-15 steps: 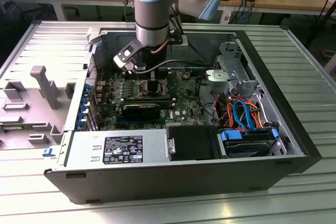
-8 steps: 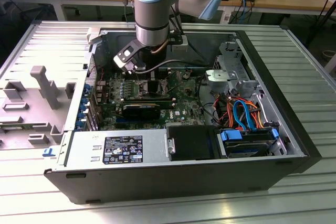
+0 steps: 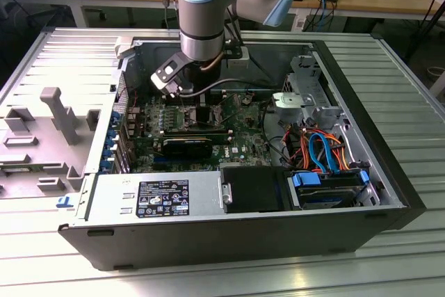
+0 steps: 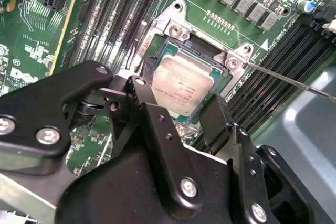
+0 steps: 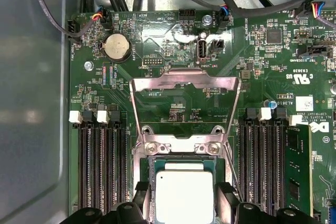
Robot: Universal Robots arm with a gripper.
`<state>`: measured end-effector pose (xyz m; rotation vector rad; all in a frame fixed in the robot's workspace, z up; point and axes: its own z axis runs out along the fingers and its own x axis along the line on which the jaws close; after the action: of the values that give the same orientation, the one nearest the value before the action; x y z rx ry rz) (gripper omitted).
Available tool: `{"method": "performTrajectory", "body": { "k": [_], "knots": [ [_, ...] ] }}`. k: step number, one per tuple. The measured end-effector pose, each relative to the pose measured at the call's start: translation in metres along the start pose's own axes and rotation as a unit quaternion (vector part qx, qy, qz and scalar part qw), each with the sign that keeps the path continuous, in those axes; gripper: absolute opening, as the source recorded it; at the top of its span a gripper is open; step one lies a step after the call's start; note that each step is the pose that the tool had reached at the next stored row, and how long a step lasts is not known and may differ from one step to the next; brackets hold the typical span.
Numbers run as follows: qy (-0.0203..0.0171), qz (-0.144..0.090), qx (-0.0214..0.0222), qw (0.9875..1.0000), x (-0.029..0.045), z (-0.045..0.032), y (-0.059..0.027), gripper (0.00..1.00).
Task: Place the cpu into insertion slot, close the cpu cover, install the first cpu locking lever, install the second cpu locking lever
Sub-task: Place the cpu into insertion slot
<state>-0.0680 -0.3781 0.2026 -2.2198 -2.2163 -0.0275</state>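
Note:
The cpu [image 5: 185,196] is a silver-topped square chip lying flat in the insertion slot [image 5: 181,148], a socket with a silver rim. In both wrist views my black fingers [image 5: 224,199] hover open above two opposite edges of the cpu [image 4: 184,88], so my gripper [image 4: 176,103] is not shut on it. The cpu cover [image 5: 184,81] stands swung open behind the slot [image 4: 173,22]. A thin locking lever [image 4: 290,81] sticks up and away from one socket corner. In the exterior view my gripper [image 3: 186,95] hangs low over the motherboard inside the open computer case.
Long black memory slots [image 5: 102,166] flank the socket on both sides. A black card [image 3: 188,145] lies in front of it, with the power supply [image 3: 160,196] along the case front. Orange and blue cables [image 3: 321,149] and a drive bay [image 3: 327,189] fill the exterior view's right.

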Motion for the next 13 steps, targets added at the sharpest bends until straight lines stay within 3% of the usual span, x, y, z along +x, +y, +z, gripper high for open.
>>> {"method": "performTrajectory", "body": {
  "k": [13],
  "knots": [
    [0.0011, 0.000, 0.0000, 1.0000, 0.0013, -0.0053, 0.0000, 0.62]
  ]
}}
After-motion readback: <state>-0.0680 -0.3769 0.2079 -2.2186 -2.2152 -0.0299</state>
